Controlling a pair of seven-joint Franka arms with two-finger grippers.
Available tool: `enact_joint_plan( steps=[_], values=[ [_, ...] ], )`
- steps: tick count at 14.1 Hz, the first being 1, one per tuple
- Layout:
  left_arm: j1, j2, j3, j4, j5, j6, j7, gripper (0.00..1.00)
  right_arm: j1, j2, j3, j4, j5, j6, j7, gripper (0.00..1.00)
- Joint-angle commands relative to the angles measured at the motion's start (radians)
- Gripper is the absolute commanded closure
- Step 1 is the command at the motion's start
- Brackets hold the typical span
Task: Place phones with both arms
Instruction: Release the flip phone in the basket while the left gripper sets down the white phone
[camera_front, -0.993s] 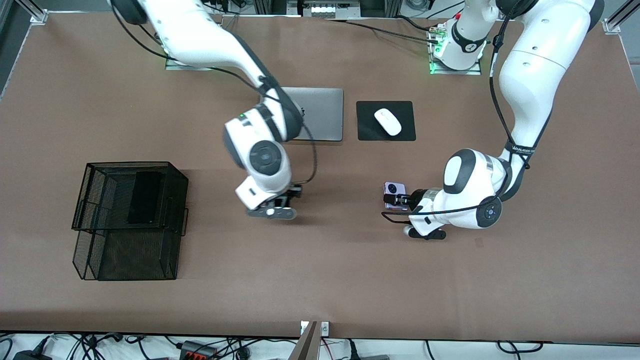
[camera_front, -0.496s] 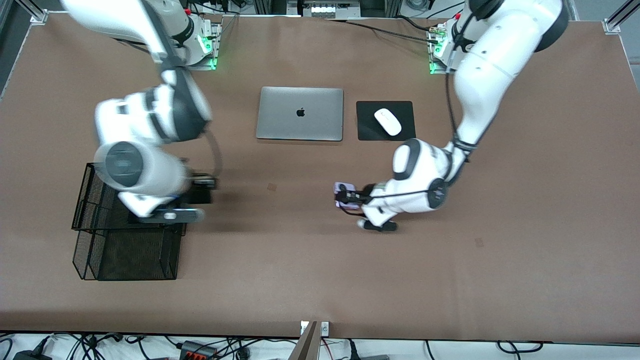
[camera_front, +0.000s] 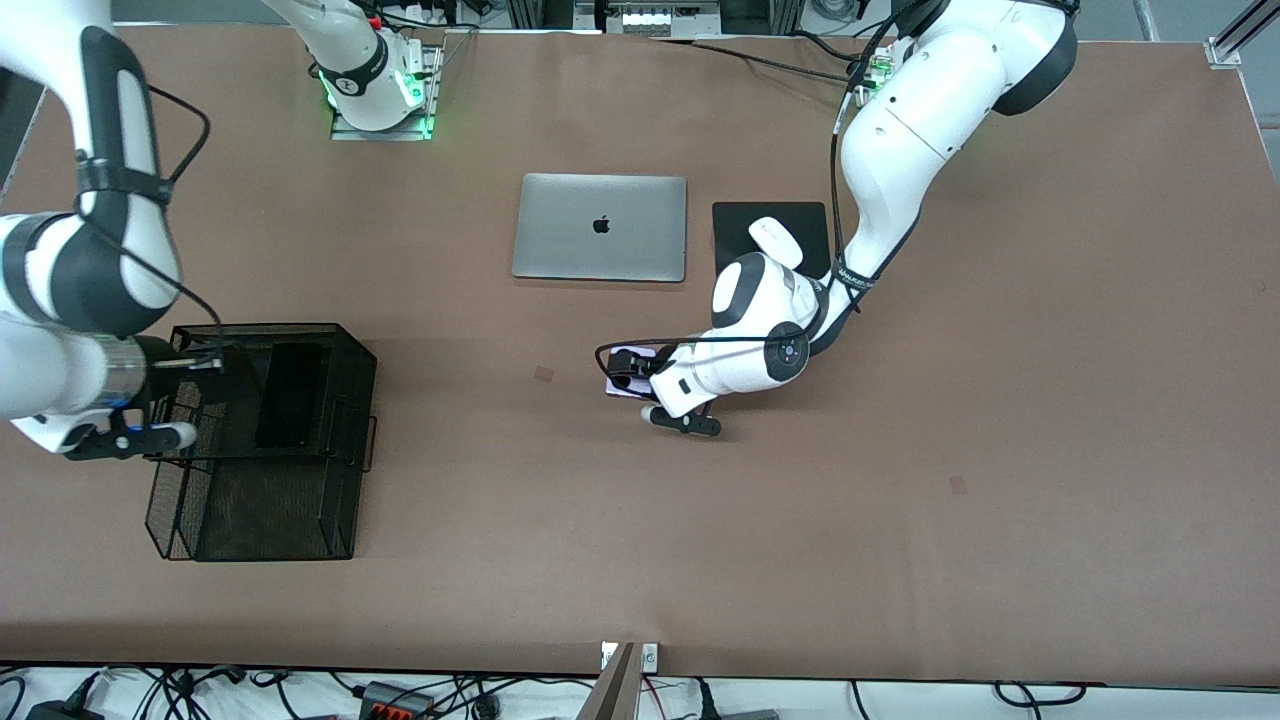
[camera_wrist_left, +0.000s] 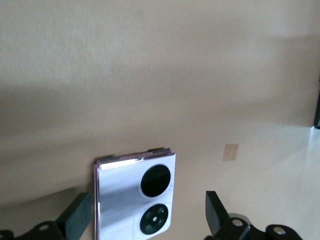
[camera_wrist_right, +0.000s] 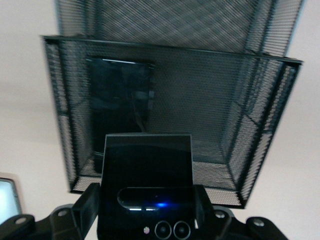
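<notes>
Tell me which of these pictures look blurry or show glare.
Front view: sharp, evenly lit, soft shadows beside the mesh basket and arms. Left wrist view: the lavender phone shows a bright sheen; table shaded in bands. Right wrist view: slightly soft; the black flip phone is dark with a small blue glint.

White arms (camera_front: 900, 110), grey joints, black cables.

The right end effector (camera_front: 205, 365), clamped on the black flip phone (camera_wrist_right: 147, 187), now sits at the frame's left edge over the mesh basket (camera_front: 355, 400), no longer at centre. The left end effector (camera_front: 625, 375) now spreads wide around the lavender flip phone (camera_wrist_left: 135, 197), carried from centre-right toward centre.
</notes>
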Motion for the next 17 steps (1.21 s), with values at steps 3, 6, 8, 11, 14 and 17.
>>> enact_joint_plan(
  steps=[3,6,8,11,14,17],
  values=[
    [0.000,-0.131,0.129,-0.021,0.067,-0.169,0.004,0.00,-0.022,0.026,0.021,-0.009,-0.053,0.064,-0.012,0.67],
    [0.027,-0.221,0.214,-0.016,0.391,-0.455,0.007,0.00,-0.054,0.058,0.021,-0.010,-0.055,0.095,-0.019,0.66],
    [0.076,-0.257,0.214,-0.014,0.525,-0.608,0.015,0.00,-0.074,0.078,0.022,-0.010,-0.055,0.120,-0.032,0.64],
    [0.126,-0.318,0.214,-0.019,0.650,-0.852,0.046,0.00,-0.080,0.093,0.022,-0.016,-0.046,0.138,-0.029,0.02],
    [0.236,-0.422,0.195,-0.039,0.652,-0.926,0.052,0.00,-0.071,0.063,0.028,-0.003,-0.043,0.126,-0.014,0.00],
    [0.261,-0.579,0.194,-0.088,0.649,-0.926,0.050,0.00,-0.006,0.000,0.038,0.013,-0.041,0.097,0.030,0.00]
  ],
)
